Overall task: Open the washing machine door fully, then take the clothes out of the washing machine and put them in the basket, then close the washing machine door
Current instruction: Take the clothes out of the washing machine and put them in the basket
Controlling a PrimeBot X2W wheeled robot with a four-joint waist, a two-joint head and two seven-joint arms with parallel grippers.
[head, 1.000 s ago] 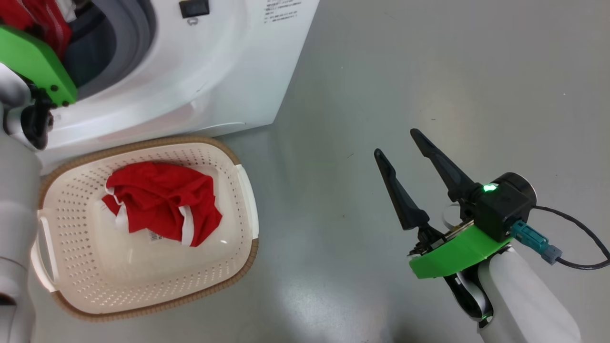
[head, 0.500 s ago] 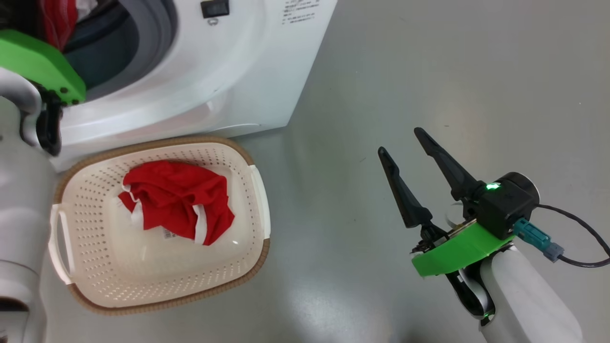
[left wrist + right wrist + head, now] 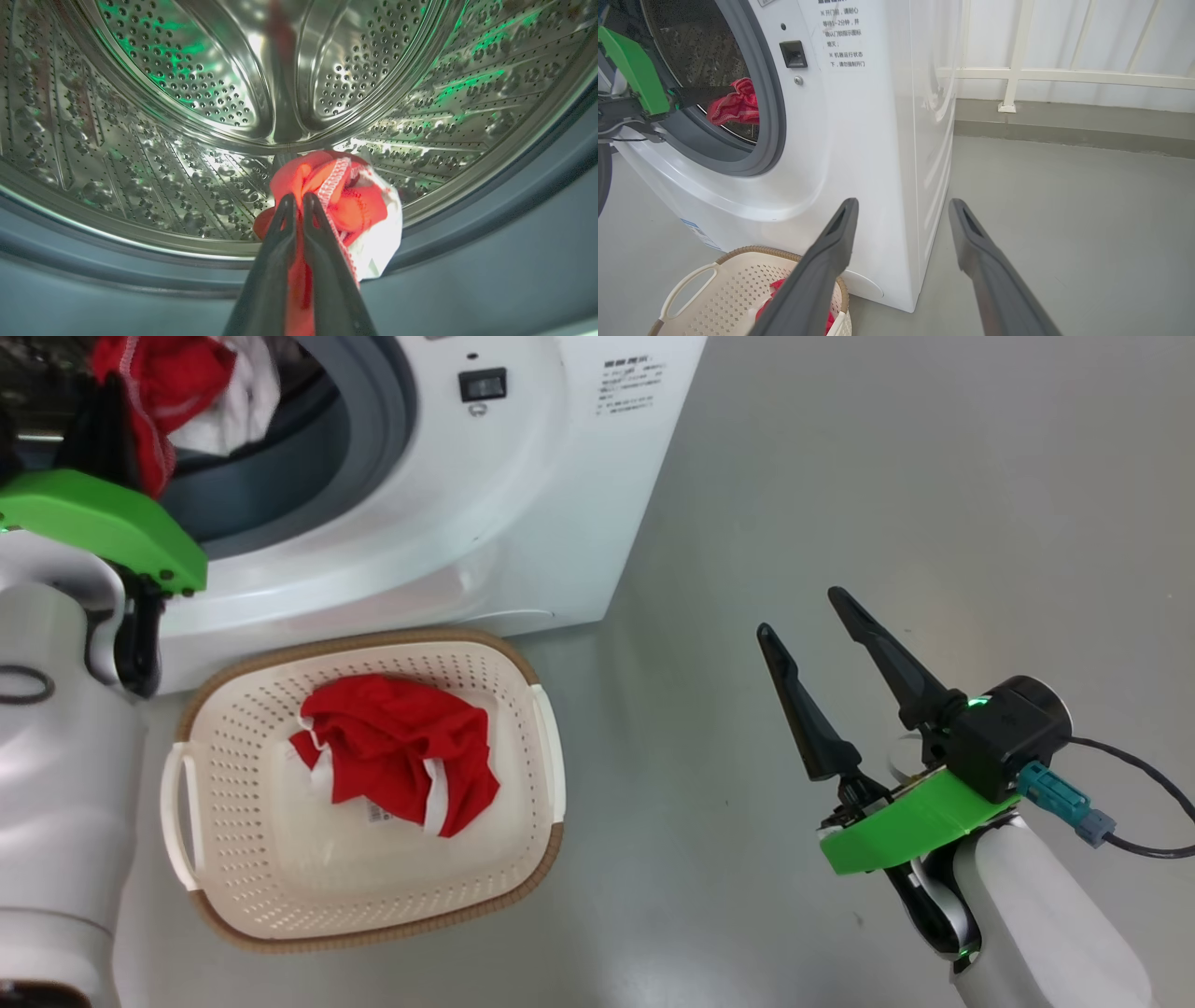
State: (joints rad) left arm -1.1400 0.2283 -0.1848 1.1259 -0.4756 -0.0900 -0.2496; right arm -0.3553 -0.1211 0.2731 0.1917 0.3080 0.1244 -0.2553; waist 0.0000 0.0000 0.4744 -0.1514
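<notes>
My left gripper point(image 3: 296, 199) is shut on red and white clothes point(image 3: 348, 205) just inside the washing machine's steel drum point(image 3: 187, 70), at the grey rubber ring point(image 3: 514, 224). From the head, the held clothes point(image 3: 159, 383) show at the opening of the washing machine point(image 3: 523, 504). More red clothes point(image 3: 401, 756) lie in the basket point(image 3: 233, 859) on the floor before the machine. My right gripper point(image 3: 798, 611) hangs open and empty over bare floor to the right. A dark curved sliver point(image 3: 601, 182) at the left edge could be the door's rim.
Grey floor point(image 3: 887, 476) stretches to the right of the machine. A white railing point(image 3: 1064, 74) and a low kerb run along the far wall. My pale left forearm point(image 3: 56, 784) stands close to the basket's left handle point(image 3: 177, 821).
The head camera has shifted, so machine and basket sit further right in the picture. More of the held clothes shows at the opening. The right gripper stays open in the same place.
</notes>
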